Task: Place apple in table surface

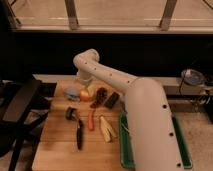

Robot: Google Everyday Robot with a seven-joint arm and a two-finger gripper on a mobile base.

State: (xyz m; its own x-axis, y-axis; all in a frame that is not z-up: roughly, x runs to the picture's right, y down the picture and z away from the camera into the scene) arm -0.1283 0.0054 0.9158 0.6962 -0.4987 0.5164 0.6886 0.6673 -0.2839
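Obs.: The white arm reaches from the near right, bends at a high elbow over the far edge of the light tan wooden plank bench (55, 150), and points its wrist straight down. The gripper (83, 86) hangs directly above the small round yellow-orange apple (85, 95), touching it or just clear of it. Whether the gripper is clasping the fruit or has let go: cannot tell, as the wrist hides it.

Apple position: at bench level near the far edge, between a rounded blue-grey object (72, 92) on one side and a dark red grape-like cluster (101, 95) on the other. It rests on the planks.

Other items: a long orange-red carrot (91, 120) and a black-handled tool (79, 135) lie nearer the camera. The green rectangular tray (123, 145) sits at the right, partly behind the arm.

Judgement: the vertical approach suits lowering into the narrow gap without knocking the neighbours. Whether the gripper is still approaching the apple, already holds it or has released it: cannot tell. Risk: the round fruit may roll when the fingers touch it.
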